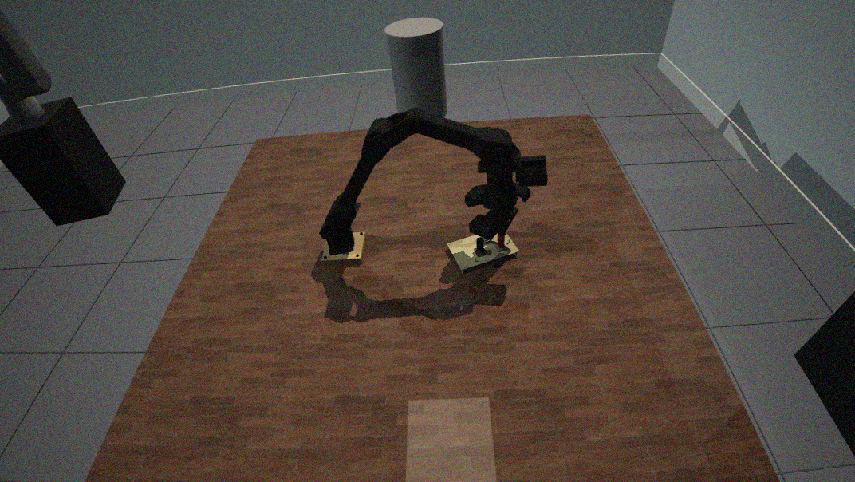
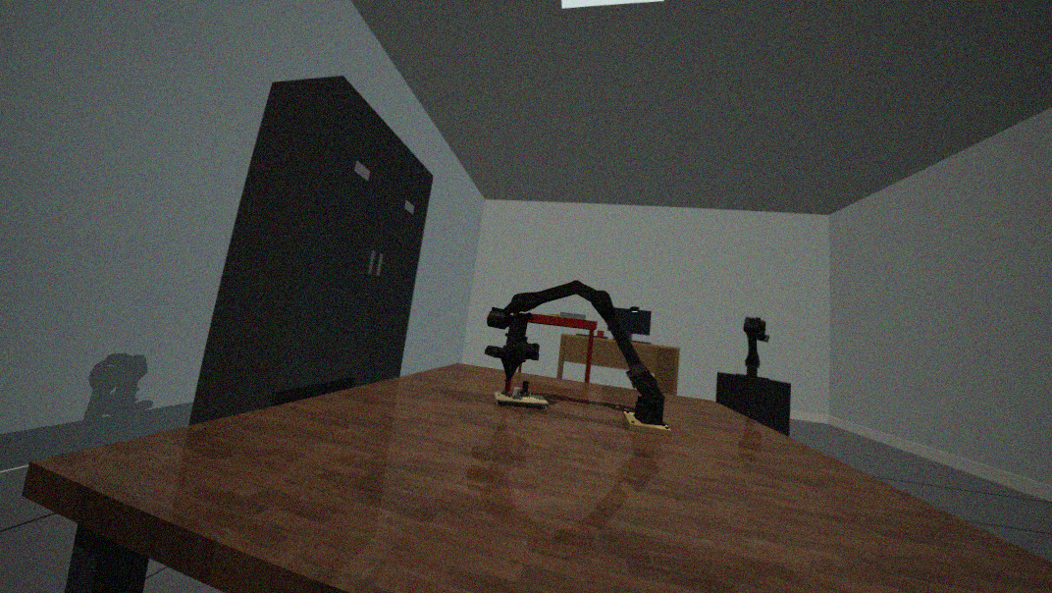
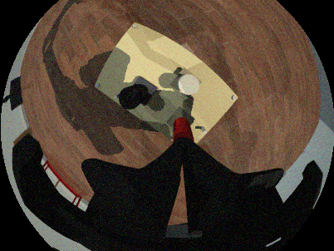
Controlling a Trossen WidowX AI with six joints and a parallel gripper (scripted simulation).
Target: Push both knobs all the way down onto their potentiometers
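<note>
The yellowish circuit board (image 1: 464,247) (image 2: 531,401) (image 3: 216,93) stands low on the table. A red knob (image 1: 501,241) (image 2: 507,386) (image 3: 183,128) stands near one edge. A tall black knob (image 1: 479,244) (image 2: 525,386) (image 3: 134,96) stands on a dark potentiometer. A round white knob or cap (image 3: 189,84) sits between them toward the other long edge. My gripper (image 1: 502,233) (image 2: 508,378) (image 3: 183,142) is shut with nothing between its fingers. Its tips are right over the red knob and appear to touch its top. The red knob's base is partly hidden; the gap beneath it cannot be judged.
A small bent part (image 3: 201,128) lies on the board beside the red knob. The arm's base plate (image 1: 359,244) (image 2: 630,421) stands on the wooden table (image 1: 359,371) (image 2: 368,471) to one side of the board. A grey cylinder (image 1: 416,72) stands beyond the table.
</note>
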